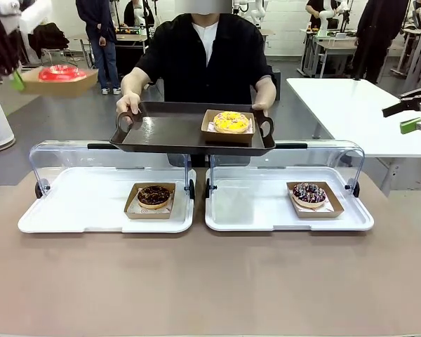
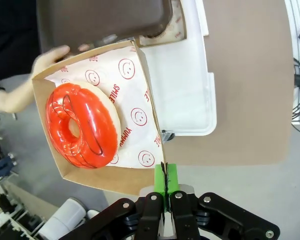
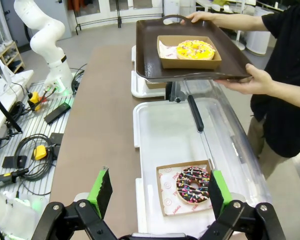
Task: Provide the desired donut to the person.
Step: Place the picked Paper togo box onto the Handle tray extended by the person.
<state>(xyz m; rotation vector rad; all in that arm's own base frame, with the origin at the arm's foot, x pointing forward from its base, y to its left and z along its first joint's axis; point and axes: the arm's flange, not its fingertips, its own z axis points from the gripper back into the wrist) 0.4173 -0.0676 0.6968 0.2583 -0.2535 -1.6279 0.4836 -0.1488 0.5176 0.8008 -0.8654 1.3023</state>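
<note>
A red-glazed donut (image 1: pixel 62 72) lies in a shallow cardboard box (image 1: pixel 63 86) held in the air at the far left. My left gripper (image 1: pixel 17 81) is shut on that box's rim. The left wrist view shows the green pads (image 2: pixel 165 181) pinching the box wall, with the red donut (image 2: pixel 82 125) on smiley-print paper. The person (image 1: pixel 207 56) stands at the far side holding a dark tray (image 1: pixel 161 130) with both hands; a yellow donut (image 1: pixel 231 121) in a box sits on it. My right gripper (image 1: pixel 410 118) hangs open at the far right, with nothing between its fingers.
Two white trays with raised clear lids stand side by side. The left tray (image 1: pixel 70 210) holds a chocolate donut (image 1: pixel 154 196). The right tray (image 1: pixel 252 210) holds a sprinkled chocolate donut (image 1: pixel 309 193), which lies to the left of my right gripper (image 3: pixel 157 192). Brown tabletop spreads in front.
</note>
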